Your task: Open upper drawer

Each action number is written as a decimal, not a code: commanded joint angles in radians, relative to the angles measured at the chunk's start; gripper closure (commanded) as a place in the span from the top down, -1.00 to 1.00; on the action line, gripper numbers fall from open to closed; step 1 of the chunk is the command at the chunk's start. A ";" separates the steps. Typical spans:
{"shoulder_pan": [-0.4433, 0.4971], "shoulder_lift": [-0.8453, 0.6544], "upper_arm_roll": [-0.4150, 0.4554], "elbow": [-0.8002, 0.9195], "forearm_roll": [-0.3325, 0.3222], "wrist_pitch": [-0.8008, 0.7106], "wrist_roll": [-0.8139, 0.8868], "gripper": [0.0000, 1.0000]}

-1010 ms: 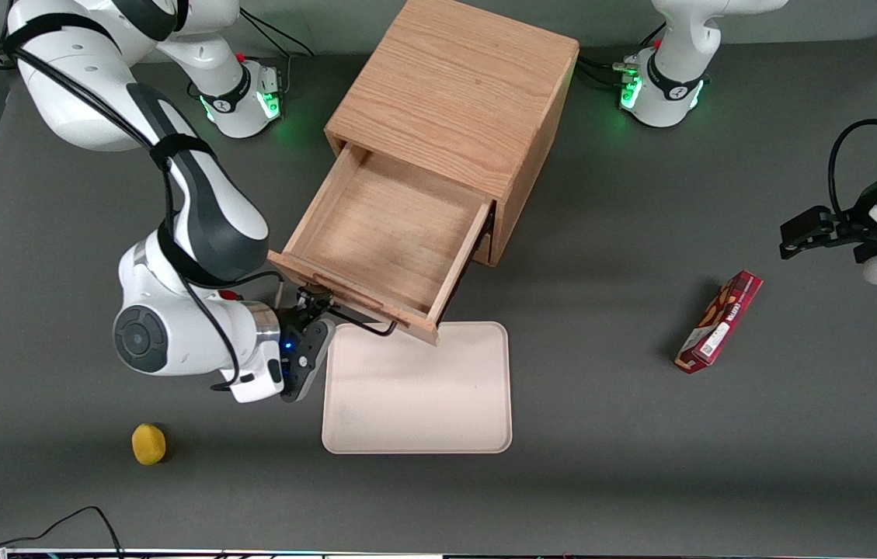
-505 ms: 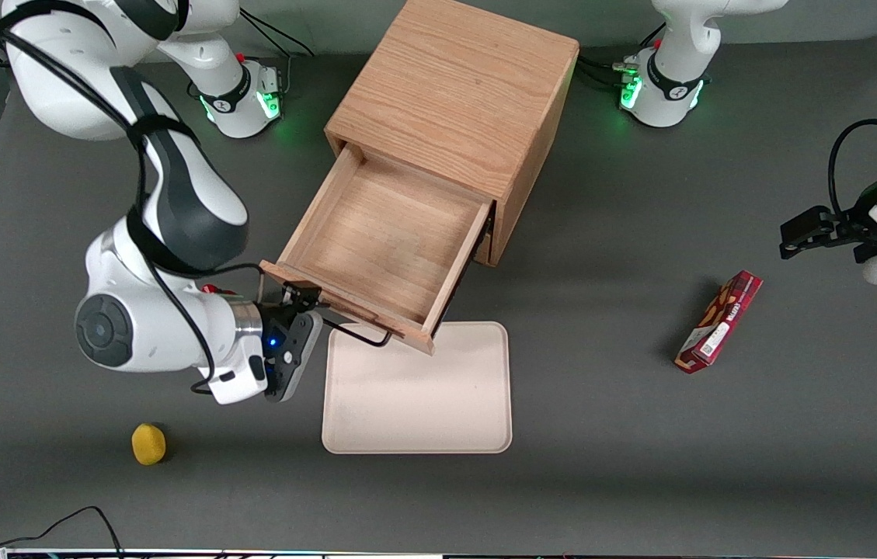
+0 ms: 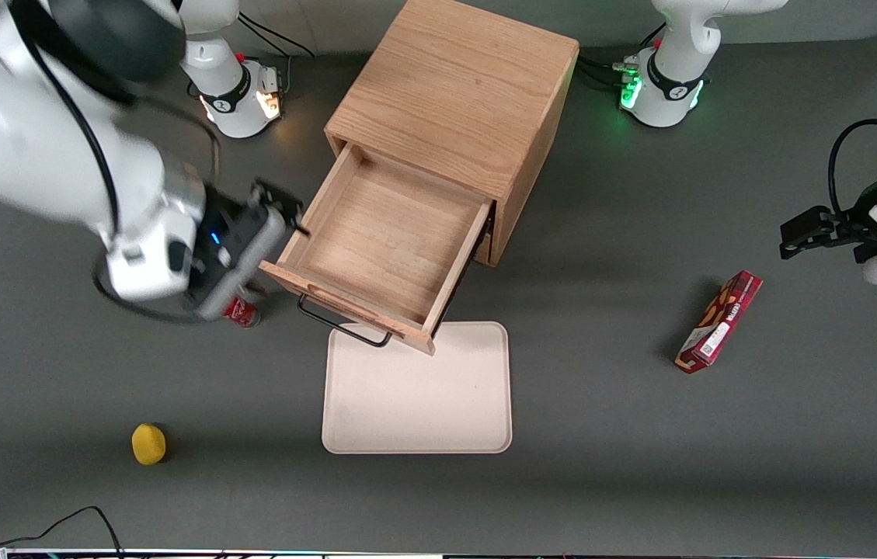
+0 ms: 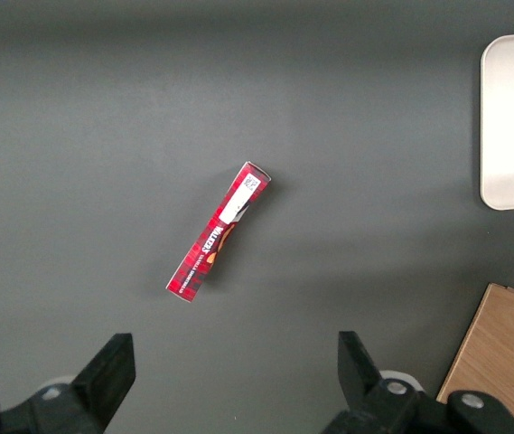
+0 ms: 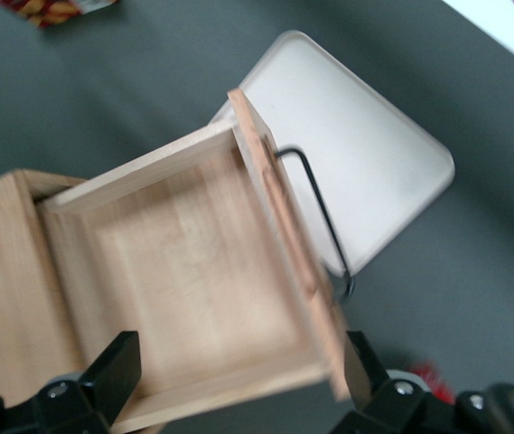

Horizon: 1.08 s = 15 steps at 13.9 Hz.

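The upper drawer [image 3: 388,233] of the oak cabinet [image 3: 454,85] stands pulled far out, an empty shallow wooden tray. Its thin black wire handle [image 3: 345,326] hangs free at the drawer front. My gripper [image 3: 279,210] is open and empty, raised above the table beside the drawer's side wall, toward the working arm's end. In the right wrist view the drawer [image 5: 193,262] and handle [image 5: 320,217] lie below the widely spread gripper [image 5: 237,380]. The lower drawer is hidden under the upper one.
A beige tray [image 3: 419,396] lies on the table in front of the drawer. A red bottle [image 3: 240,313] stands under my wrist. A yellow object [image 3: 148,443] lies nearer the front camera. A red box [image 3: 719,322] lies toward the parked arm's end.
My gripper has let go of the black handle, risen and moved away from the front camera along the drawer's side. The red bottle now shows. The drawer stays pulled out.
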 commanded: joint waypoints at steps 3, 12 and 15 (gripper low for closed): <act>-0.043 -0.071 -0.070 -0.073 -0.063 -0.042 0.414 1.00; -0.052 -0.341 -0.346 -0.414 -0.071 -0.127 0.490 1.00; -0.057 -0.593 -0.353 -0.830 -0.026 0.140 0.494 1.00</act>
